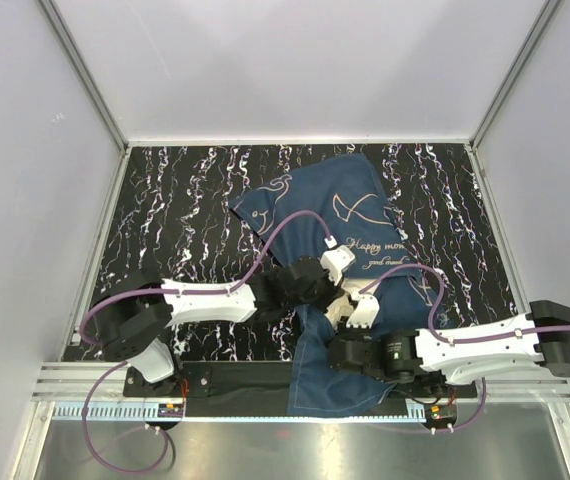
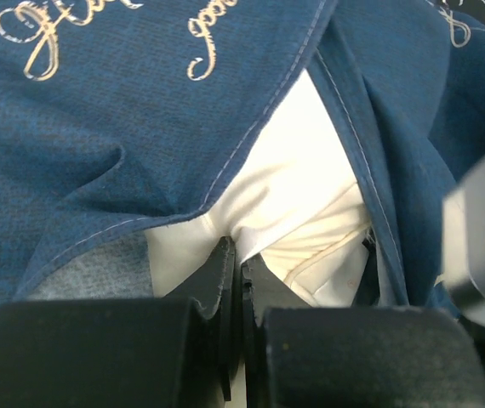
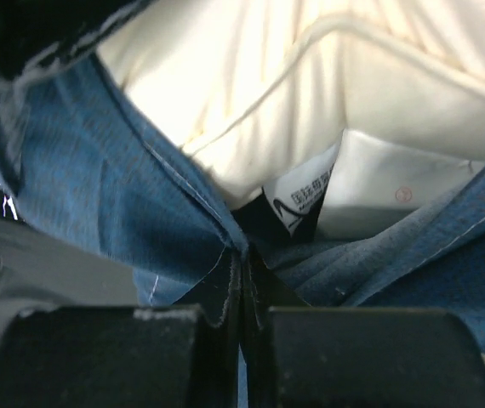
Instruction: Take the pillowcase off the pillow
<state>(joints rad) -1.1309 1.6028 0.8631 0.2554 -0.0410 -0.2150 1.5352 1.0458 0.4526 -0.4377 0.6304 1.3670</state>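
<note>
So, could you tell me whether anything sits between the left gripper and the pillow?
Nothing visible does. The pillowcase gapes open there, and the left gripper is shut directly on the bare cream pillow in the gap. The right gripper pinches the pillowcase hem.

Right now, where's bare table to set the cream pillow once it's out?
Free: black marbled tabletop left of the navy-blue fish-print fabric pillowcase, to the left wall; narrower strip on its right. Crowded: centre-front, where left hand pinches cream pillow, right hand pillowcase hem.
</note>
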